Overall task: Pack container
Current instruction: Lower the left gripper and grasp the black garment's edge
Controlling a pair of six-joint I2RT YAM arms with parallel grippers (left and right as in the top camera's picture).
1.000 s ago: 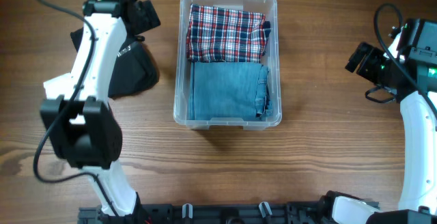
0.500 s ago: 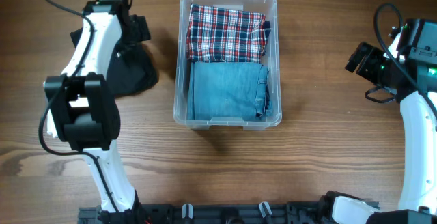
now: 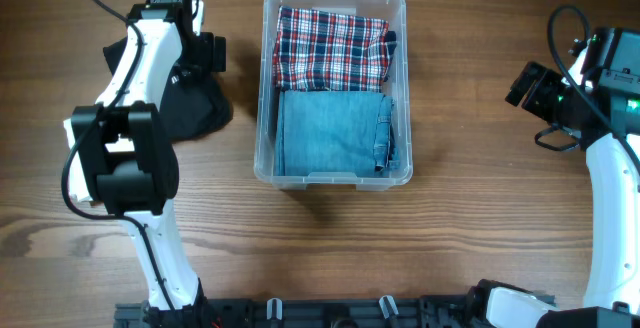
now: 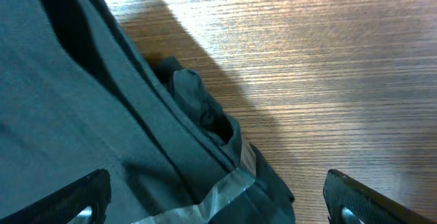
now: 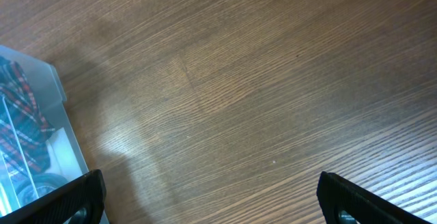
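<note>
In the container point(image 3: 335, 179), folded denim point(image 3: 330, 133) fills the near half and a plaid shirt point(image 3: 330, 48) the far half. Left of the container, a dark garment point(image 3: 195, 108) lies on the table point(image 3: 450, 228), not yet packed. Over the last second the left arm has drawn its elbow farther back, setting the left gripper point(image 3: 205, 53) over that garment's far edge; a pickup looks next. Its fingers are spread fully wide and hold nothing, one tip above cloth, the other above bare wood. Right of the container, the right gripper point(image 3: 535, 88) has not moved, equally wide and empty.
</note>
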